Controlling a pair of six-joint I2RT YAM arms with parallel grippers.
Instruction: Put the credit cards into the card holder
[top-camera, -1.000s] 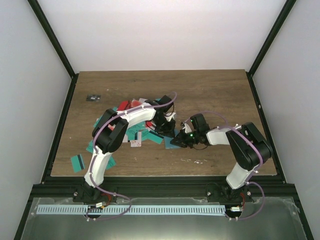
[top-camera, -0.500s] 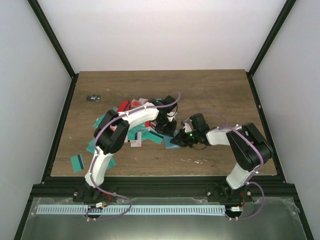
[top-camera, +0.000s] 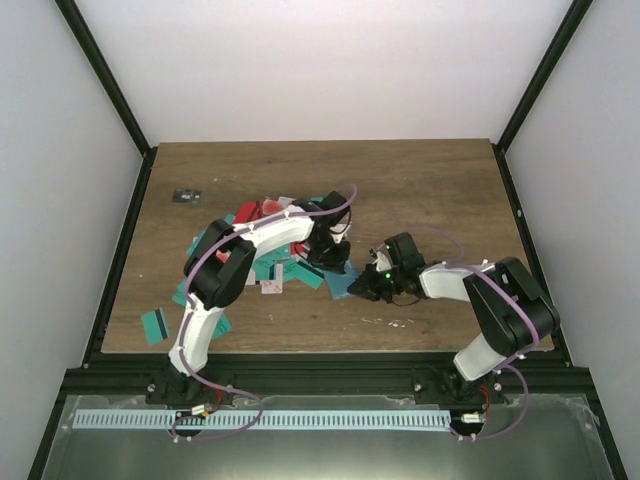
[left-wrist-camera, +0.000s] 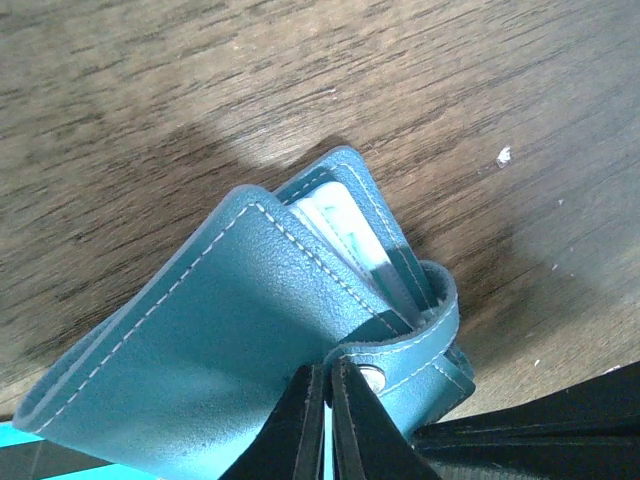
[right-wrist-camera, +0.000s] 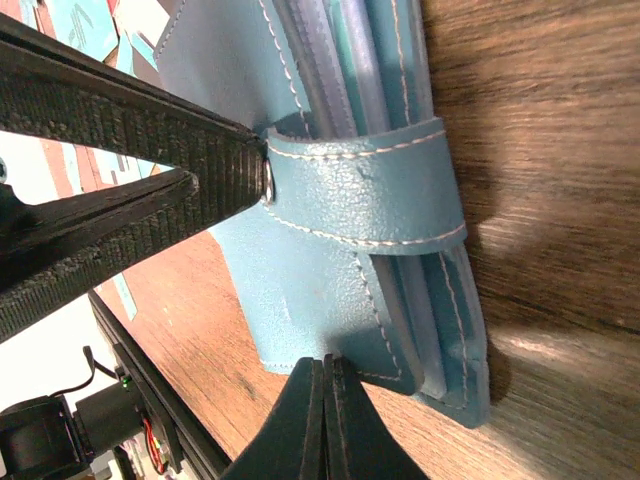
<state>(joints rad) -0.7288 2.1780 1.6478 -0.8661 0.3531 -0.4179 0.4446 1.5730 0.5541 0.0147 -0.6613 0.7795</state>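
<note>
Teal, 1 card holder (left-wrist-camera: 200, 340) pinched by 2: left end effector (left-wrist-camera: 328, 370), right end effector (right-wrist-camera: 323, 364).

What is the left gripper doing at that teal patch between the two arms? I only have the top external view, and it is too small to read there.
Observer: The left gripper is shut on the closing strap of the card holder, right beside its metal snap.
Operator: And the right gripper?
Observer: The right gripper is shut, with its tips against the edge of the holder's cover below the strap. I can't confirm whether it is pinching the cover.
Operator: Is anything inside the holder?
Observer: A light layer shows between the folded covers. I can't tell whether it is a card or the pocket lining.
</note>
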